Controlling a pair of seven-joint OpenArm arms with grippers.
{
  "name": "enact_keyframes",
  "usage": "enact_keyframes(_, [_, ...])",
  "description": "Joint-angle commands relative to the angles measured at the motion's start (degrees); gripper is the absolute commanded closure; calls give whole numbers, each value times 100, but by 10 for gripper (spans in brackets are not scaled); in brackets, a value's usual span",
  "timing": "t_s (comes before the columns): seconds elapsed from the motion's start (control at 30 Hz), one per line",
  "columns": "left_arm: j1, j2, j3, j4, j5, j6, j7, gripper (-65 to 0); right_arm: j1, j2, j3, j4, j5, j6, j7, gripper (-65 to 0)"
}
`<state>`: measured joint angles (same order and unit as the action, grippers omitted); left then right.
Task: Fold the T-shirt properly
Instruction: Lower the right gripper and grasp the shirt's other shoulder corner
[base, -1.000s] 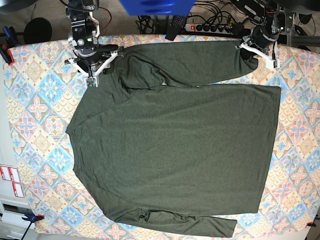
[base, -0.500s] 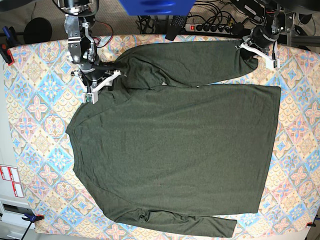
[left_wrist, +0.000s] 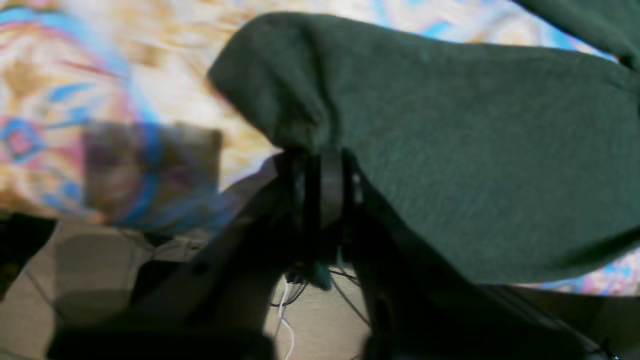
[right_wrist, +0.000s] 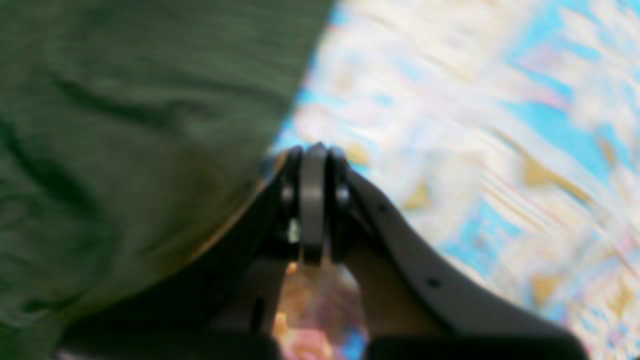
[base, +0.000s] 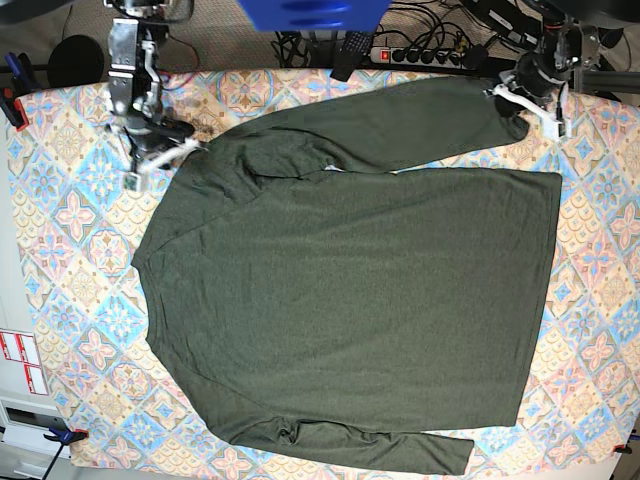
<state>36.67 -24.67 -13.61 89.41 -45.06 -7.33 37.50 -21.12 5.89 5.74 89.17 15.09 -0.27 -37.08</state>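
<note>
The dark olive-green T-shirt (base: 350, 290) lies flat on the patterned table cover (base: 70, 250), its body spread wide. Its upper sleeve (base: 400, 120) stretches along the far edge and its lower sleeve (base: 400, 450) lies along the near edge. My left gripper (base: 522, 100) is at the far right, shut on the upper sleeve's cuff. In the left wrist view the cloth (left_wrist: 475, 150) drapes from the shut gripper (left_wrist: 322, 160). My right gripper (base: 160, 160) is at the far left, by the shoulder. In the right wrist view it (right_wrist: 312, 155) is shut at the edge of the cloth (right_wrist: 125, 125).
A power strip (base: 420, 55) and cables lie beyond the table's far edge, next to a blue object (base: 310, 12). The left wrist view shows floor and cables (left_wrist: 300, 310) below the table edge. Red-and-white labels (base: 20, 360) are at the left.
My right gripper has moved down and left, and the shoulder fold has shifted left with it. My left gripper has moved slightly up and right with the cuff, drawing the sleeve straighter.
</note>
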Motion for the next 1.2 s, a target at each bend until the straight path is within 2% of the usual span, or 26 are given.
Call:
enact_keyframes(0.0, [101, -114, -130, 48, -8, 17, -44, 0, -2, 22, 37, 134, 7, 5, -33, -1])
enact_keyframes(0.27, [197, -219, -138, 409, 18, 17, -44, 0, -125, 22, 20, 354, 7, 14, -15, -5])
enact_keyframes(0.33, [197, -210, -130, 418, 9, 17, -35, 0, -116, 22, 28, 327, 7, 14, -15, -28])
enact_keyframes(0.47, [197, -202, -121, 418, 9, 17, -26, 0, 86, 22, 46, 327, 16, 14, -59, -118])
enact_keyframes(0.6, [197, -202, -121, 400, 9, 17, -26, 0, 288, 22, 37, 319, 25, 14, -68, -249])
enact_keyframes(0.67, [197, -202, -121, 400, 9, 17, -26, 0, 297, 22, 20, 319, 25, 14, -68, -287])
enact_keyframes(0.87, [197, -61, -121, 400, 27, 17, -9, 0, 420, 13, -7, 310, 86, 14, -77, -295])
enact_keyframes(1.17, [197, -35, -112, 400, 18, 17, 0, 0, 649, 22, -156, -253, 1089, 14, -77, -295])
